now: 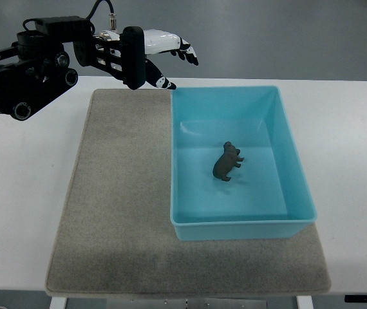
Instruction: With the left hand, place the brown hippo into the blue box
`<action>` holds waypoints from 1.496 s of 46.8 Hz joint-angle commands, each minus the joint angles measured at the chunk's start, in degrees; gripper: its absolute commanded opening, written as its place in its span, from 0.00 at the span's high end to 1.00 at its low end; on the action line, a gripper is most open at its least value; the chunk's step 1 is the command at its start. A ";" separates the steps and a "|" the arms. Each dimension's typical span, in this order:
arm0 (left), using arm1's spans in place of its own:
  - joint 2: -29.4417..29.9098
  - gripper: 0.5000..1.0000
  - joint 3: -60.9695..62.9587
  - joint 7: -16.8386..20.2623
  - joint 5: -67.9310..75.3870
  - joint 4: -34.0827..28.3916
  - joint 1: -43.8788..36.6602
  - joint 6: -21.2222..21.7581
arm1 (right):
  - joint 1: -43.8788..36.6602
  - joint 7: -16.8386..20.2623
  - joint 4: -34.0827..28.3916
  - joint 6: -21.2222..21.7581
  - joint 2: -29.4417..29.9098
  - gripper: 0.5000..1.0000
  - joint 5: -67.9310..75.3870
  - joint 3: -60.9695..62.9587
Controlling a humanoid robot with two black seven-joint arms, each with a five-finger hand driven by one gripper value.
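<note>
A small brown hippo (pixel 227 161) lies on the floor of the blue box (pixel 293 161), near its middle. My left hand (pixel 167 55) hovers above the table at the box's far left corner, its fingers spread and holding nothing. Its black arm comes in from the upper left edge. The right arm does not show.
The blue box stands on the right part of a grey mat (pixel 119 193) laid on a white table (pixel 344 129). The table's far edge runs just behind the hand, with grey floor beyond it.
</note>
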State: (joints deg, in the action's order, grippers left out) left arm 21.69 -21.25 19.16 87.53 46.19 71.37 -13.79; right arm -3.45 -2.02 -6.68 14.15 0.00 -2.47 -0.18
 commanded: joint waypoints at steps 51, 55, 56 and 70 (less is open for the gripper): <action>-5.42 0.19 0.25 -0.96 -68.27 -15.52 -6.60 15.98 | 0.02 0.00 0.00 0.00 0.00 0.13 0.00 0.09; -5.60 0.19 0.25 -1.05 -72.22 -16.04 -7.12 16.95 | 0.02 0.00 0.00 0.00 0.00 0.13 0.00 0.00; -5.69 0.19 0.25 -1.05 -73.28 -16.39 -7.30 16.95 | 0.02 0.00 0.00 0.00 0.00 0.13 0.00 0.00; -7.89 0.19 -1.42 -0.96 -88.39 -18.42 -9.41 15.90 | 0.02 0.00 0.00 0.00 0.00 0.13 0.00 0.00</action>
State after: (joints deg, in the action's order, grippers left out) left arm 13.81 -21.74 18.11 2.79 27.80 62.52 2.55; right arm -3.43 -2.02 -6.68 14.15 0.00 -2.46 -0.16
